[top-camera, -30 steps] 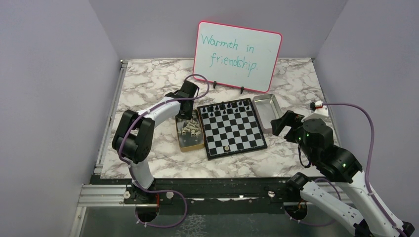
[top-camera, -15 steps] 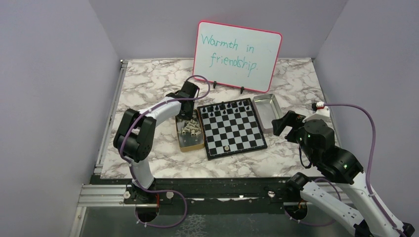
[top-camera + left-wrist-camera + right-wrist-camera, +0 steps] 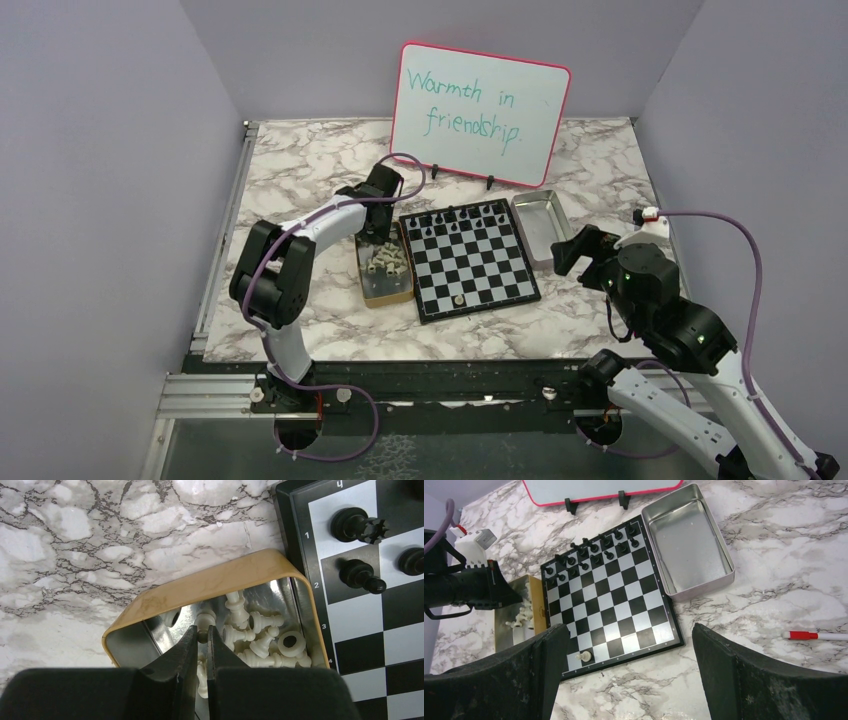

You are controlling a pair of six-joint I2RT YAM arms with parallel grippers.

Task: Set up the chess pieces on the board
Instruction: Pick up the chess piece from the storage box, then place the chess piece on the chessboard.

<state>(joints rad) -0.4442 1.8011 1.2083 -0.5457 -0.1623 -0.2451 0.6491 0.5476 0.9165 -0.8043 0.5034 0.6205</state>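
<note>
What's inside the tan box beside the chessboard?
Cream chess pieces lie jumbled in the tan box. The left gripper pinches one; whatever lies beneath its fingers is hidden.

Black chessmen point(image 3: 596, 548) crowd the far rows of the board point(image 3: 624, 625); its middle squares lie open

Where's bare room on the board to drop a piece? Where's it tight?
Free: board middle four rows, and the near rows around the lone cream piece. The silver tray is bare too. Crowded: the far two rows of black pieces; the tan box, left gripper inside.
</note>
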